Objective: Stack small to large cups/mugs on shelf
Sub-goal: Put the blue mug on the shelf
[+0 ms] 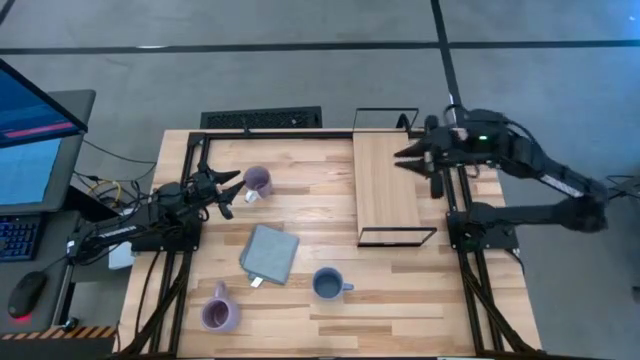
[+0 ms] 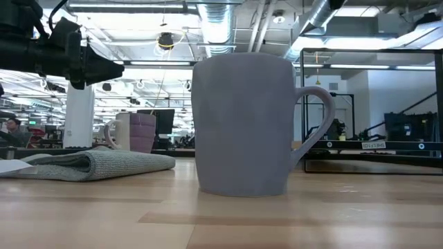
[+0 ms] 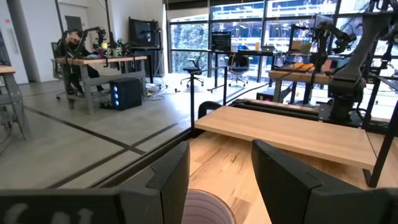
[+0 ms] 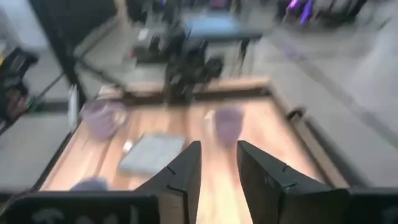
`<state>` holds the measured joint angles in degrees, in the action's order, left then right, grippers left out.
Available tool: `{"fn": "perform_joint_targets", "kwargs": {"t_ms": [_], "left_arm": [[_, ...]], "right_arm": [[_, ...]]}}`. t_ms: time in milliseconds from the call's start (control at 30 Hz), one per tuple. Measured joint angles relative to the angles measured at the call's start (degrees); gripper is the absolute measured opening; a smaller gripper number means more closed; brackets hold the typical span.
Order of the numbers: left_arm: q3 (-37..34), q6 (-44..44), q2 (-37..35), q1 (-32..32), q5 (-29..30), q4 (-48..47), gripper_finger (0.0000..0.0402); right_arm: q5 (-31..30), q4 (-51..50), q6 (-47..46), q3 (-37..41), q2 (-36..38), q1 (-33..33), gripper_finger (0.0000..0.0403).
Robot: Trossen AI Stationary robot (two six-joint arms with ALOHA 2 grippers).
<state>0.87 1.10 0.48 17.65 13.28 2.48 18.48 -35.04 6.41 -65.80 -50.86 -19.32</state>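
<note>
On the table (image 1: 400, 300), seen from above, the shelf (image 1: 385, 185) stands at about two o'clock, its pale board bare. The three mugs are all down on the tabletop. One lavender mug (image 1: 258, 181) sits at about ten o'clock, a second lavender mug (image 1: 219, 312) at seven o'clock near the front edge, and the blue-grey mug (image 1: 326, 284) at six o'clock. A folded grey cloth (image 1: 269, 252) lies between them, apart from all three.

The left hand (image 1: 232, 192) is at nine o'clock, right beside the ten o'clock lavender mug. Its fingers (image 3: 283, 180) stand spread, with the mug's rim showing low between them in the wrist view; they do not touch it.

The right hand (image 1: 407, 156) hovers over the shelf's right edge at two o'clock. Its fingers (image 4: 186, 171) are parted by a narrow gap and hold nothing.
</note>
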Motion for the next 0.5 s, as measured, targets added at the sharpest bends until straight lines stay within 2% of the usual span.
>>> {"fn": "perform_joint_targets", "kwargs": {"t_ms": [233, 333, 500], "left_arm": [[0.0, 0.0, 0.0, 0.0, 0.0, 0.0, 0.0164], [0.0, 0.0, 0.0, 0.0, 0.0, 0.0, 0.0164], [0.0, 0.0, 0.0, 0.0, 0.0, 0.0, 0.0164]], "right_arm": [[-1.0, -2.4, -2.4, -5.1, -13.1, 10.4, 0.0127], [-1.0, -2.8, -6.3, -6.8, -17.5, 14.9, 0.0127], [-2.7, -2.8, -7.4, -8.0, -23.8, 21.9, 0.0127]]}}
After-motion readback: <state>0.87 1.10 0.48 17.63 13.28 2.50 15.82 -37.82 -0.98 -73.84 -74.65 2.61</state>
